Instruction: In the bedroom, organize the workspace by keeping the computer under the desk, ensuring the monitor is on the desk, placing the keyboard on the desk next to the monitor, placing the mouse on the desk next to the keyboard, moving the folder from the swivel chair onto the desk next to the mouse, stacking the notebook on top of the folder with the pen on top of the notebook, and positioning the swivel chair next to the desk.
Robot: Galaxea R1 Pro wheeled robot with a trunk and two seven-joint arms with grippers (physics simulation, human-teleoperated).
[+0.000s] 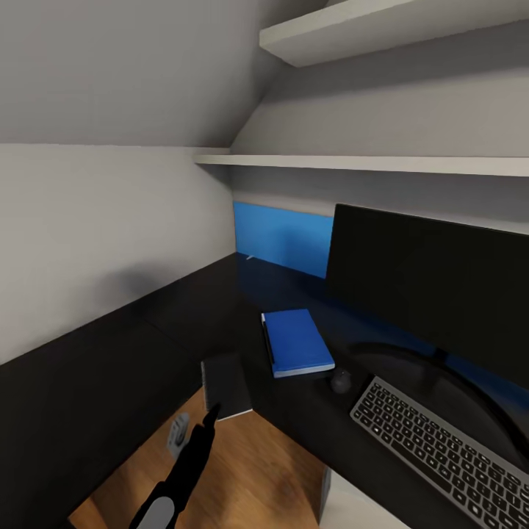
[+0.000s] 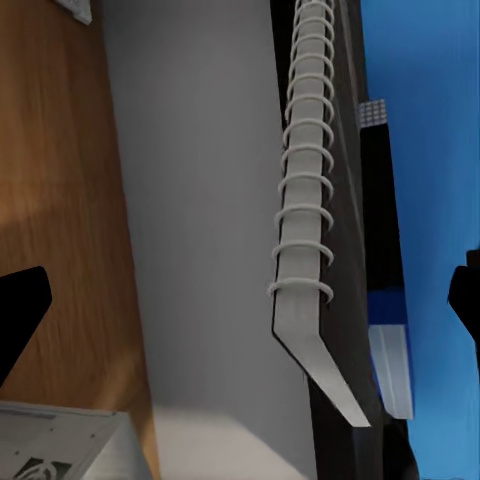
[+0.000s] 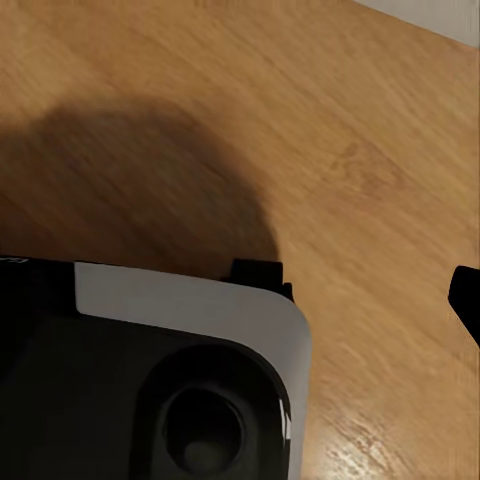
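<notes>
On the black desk [image 1: 184,308] the monitor [image 1: 433,286] stands at the right, with the keyboard [image 1: 441,448] in front of it. The mouse [image 1: 340,380] lies between the keyboard and the blue folder [image 1: 297,342]. The dark notebook [image 1: 226,386] overhangs the desk's inner edge, left of the folder. My left gripper [image 1: 209,420] is open just below the notebook's near edge. Up close, the notebook's spiral binding [image 2: 300,200] runs between its wide-apart fingertips [image 2: 20,310]. My right gripper [image 3: 240,300] looks open above the wooden floor, one fingertip [image 3: 465,300] showing.
Two pale shelves [image 1: 367,162] hang over the desk, and a blue wall panel [image 1: 283,239] runs behind it. A grey patterned box [image 1: 178,432], perhaps the computer, sits on the wooden floor [image 1: 242,470] in the desk's nook. My black-and-white base [image 3: 180,380] is below the right gripper.
</notes>
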